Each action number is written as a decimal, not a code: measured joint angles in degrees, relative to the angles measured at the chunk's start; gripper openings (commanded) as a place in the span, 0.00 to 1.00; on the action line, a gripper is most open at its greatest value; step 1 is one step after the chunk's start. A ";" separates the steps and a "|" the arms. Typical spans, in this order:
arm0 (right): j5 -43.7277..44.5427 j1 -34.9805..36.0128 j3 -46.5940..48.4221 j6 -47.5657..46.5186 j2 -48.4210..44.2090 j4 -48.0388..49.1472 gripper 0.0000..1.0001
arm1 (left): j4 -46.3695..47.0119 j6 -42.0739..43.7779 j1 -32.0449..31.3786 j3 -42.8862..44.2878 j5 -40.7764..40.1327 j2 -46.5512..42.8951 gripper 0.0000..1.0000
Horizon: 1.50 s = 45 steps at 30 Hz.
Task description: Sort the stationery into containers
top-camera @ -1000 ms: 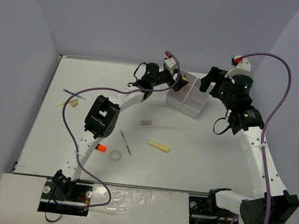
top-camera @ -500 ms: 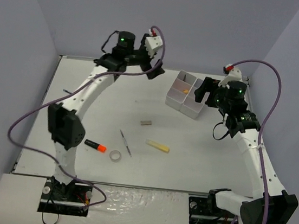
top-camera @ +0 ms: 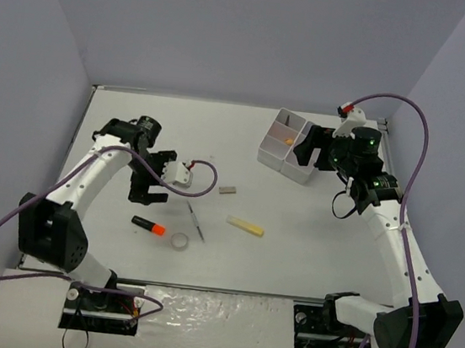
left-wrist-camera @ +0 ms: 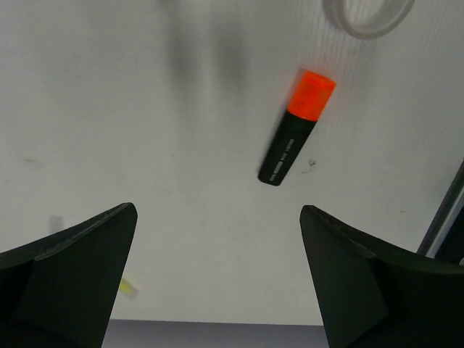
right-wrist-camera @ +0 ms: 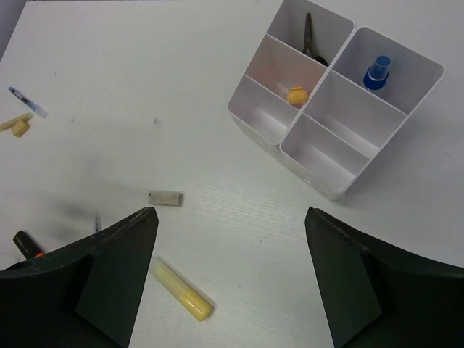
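Observation:
The black marker with orange cap lies near the table's front left; it also shows in the left wrist view. My left gripper hovers just behind it, open and empty. The clear tape ring, thin grey stick, yellow bar and small grey block lie loose mid-table. The white six-compartment tray stands at the far right; it holds the blue-capped bottle. My right gripper hangs above the tray's near side, open and empty.
The tray also holds a small yellow piece and a dark thin tool. A blue pen and small yellow bits lie at the table's far left. Walls close in the table on three sides.
My left arm has swung from the tray across the back to the left, then down over the marker. My right gripper has shifted slightly left near the tray.

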 measured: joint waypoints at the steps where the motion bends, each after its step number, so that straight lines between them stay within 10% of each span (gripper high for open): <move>1: -0.26 0.00 -0.29 -0.18 -0.17 -0.04 0.80 | 1.69 0.26 0.16 -3.84 -1.53 1.19 0.94; 22: -0.94 0.00 -4.19 -0.98 -2.65 -1.31 0.80 | 19.16 3.63 -7.62 -24.95 -6.73 6.37 0.85; 25: -0.92 0.00 -4.26 -0.98 -3.09 -1.33 0.80 | 21.15 3.83 -7.85 -26.04 -7.47 5.78 0.76; 32: -0.78 0.00 -4.48 -0.98 -3.20 -1.71 0.80 | 25.89 1.88 -8.18 -27.31 -9.05 5.36 0.01; 45: 0.15 0.00 -4.86 -1.02 -4.67 -1.96 0.80 | 22.44 -13.12 -5.54 -10.21 -4.55 16.17 0.00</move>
